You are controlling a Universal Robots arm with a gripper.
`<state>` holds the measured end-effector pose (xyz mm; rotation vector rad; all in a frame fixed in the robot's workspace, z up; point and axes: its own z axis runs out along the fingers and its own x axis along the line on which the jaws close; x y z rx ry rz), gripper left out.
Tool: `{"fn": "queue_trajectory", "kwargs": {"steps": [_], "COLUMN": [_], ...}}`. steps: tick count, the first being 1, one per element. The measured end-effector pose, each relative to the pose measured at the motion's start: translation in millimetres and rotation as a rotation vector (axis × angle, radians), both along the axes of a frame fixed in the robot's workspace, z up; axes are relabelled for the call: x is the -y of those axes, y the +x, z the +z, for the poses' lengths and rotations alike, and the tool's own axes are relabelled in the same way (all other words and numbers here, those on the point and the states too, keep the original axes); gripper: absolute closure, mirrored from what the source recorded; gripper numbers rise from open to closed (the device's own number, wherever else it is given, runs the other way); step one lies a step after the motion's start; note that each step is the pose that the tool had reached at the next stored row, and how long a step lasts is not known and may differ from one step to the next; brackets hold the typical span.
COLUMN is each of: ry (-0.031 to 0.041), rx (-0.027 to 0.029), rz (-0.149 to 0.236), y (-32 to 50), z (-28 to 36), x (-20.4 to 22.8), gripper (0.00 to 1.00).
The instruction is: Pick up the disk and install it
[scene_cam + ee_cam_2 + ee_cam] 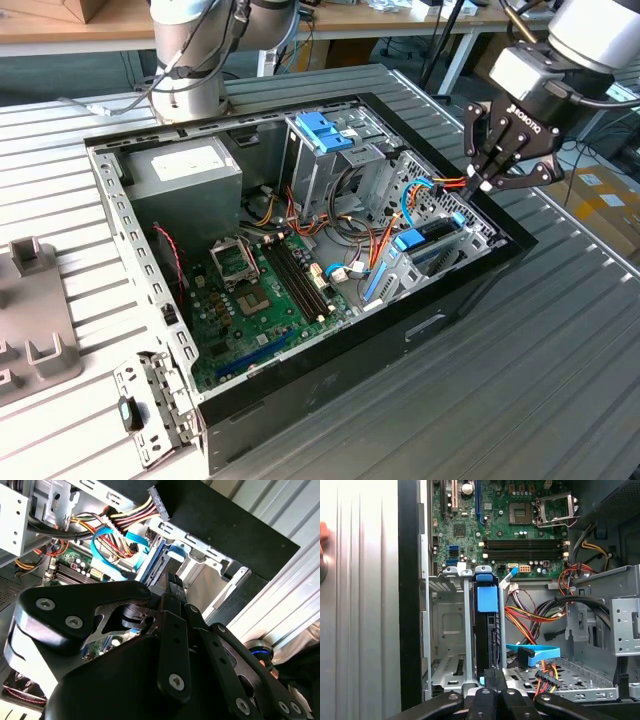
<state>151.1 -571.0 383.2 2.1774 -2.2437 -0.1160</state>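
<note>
Disk (487,630) upright in bay (447,645)

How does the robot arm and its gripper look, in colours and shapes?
The arm is made of silver-grey rounded segments, with grey cables running along it. The gripper is black, with angular linked fingers joined by silver screws, white print on its body, and a pale grey wrist housing above.

The disk (487,630) has a matt dark body in a glossy blue plastic carrier. The case (120,215) is dull grey sheet metal with black outer panels. At its three o'clock, the gripper (487,172) is matt black. The table (560,370) is ribbed brushed metal.
</note>
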Motion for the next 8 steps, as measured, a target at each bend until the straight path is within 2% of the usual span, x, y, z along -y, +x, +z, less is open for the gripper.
{"fn": "queue_trajectory", "kwargs": {"steps": [8], "ry": [0.0], "rx": [-0.0004], "rz": [0.0], "y": [6.7], "z": [-0.9], "x": [0.0], "gripper": [0.89]}}
